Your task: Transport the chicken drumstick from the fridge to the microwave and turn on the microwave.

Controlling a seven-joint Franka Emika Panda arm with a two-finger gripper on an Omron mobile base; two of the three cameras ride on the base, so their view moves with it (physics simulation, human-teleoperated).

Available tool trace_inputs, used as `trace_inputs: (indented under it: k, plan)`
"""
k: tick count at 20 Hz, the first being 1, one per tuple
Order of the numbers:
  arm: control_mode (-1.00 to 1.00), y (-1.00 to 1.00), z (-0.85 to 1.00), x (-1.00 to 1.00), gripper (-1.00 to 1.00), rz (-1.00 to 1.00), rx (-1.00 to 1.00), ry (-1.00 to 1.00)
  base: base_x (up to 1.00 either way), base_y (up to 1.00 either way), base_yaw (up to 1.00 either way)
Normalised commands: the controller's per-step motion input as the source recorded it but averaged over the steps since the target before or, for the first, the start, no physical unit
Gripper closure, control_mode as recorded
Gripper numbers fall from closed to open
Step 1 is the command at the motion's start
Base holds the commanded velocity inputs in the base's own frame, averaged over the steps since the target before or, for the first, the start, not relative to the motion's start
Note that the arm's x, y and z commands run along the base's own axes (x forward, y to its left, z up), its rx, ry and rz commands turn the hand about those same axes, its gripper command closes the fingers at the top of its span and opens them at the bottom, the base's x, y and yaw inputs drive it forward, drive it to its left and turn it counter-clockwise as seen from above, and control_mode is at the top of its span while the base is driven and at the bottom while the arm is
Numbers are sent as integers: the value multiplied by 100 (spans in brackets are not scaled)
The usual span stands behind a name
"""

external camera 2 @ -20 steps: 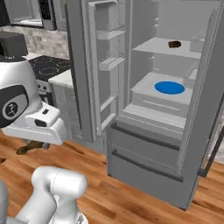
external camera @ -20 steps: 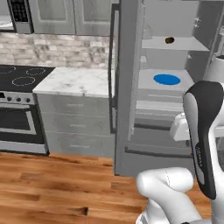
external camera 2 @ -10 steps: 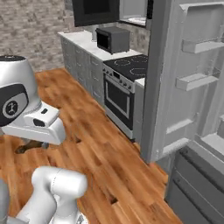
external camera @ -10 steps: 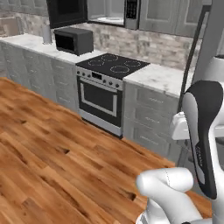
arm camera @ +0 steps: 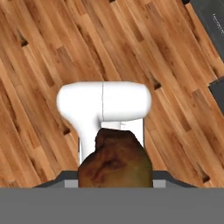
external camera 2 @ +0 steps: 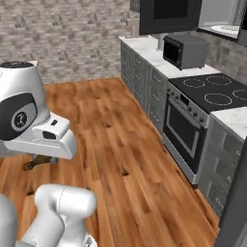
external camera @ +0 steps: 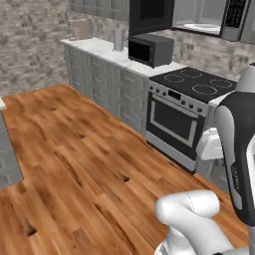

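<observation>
Drumstick: the chicken drumstick (arm camera: pixel 115 160) sits clamped in my pincer (arm camera: pixel 115 181), above the wooden floor (arm camera: pixel 52 52), well apart from the microwave (external camera: pixel 219 17).

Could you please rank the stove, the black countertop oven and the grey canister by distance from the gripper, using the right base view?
1. Stove: nearest, right of centre.
2. Black countertop oven: on the counter beyond the stove.
3. Grey canister: farthest, behind that oven.

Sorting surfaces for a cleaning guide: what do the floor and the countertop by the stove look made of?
The brown plank floor looks like varnished wood: grain, knots, board seams. The pale countertop beside the black stove looks like polished marble or an imitation: faint grey veining.
</observation>
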Motion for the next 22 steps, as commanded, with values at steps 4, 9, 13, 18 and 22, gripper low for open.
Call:
trace_inputs:
  k: [4,9,13,18,22]
  plan:
    - [100,0,0,0,100,0,0,0,100,68,2]
    - [100,0,0,0,100,0,0,0,100,20,-1]
    - [100,0,0,0,100,0,0,0,100,0,-9]
    - [100,0,0,0,100,0,0,0,100,2,-18]
    - [100,0,0,0,100,0,0,0,100,1,-30]
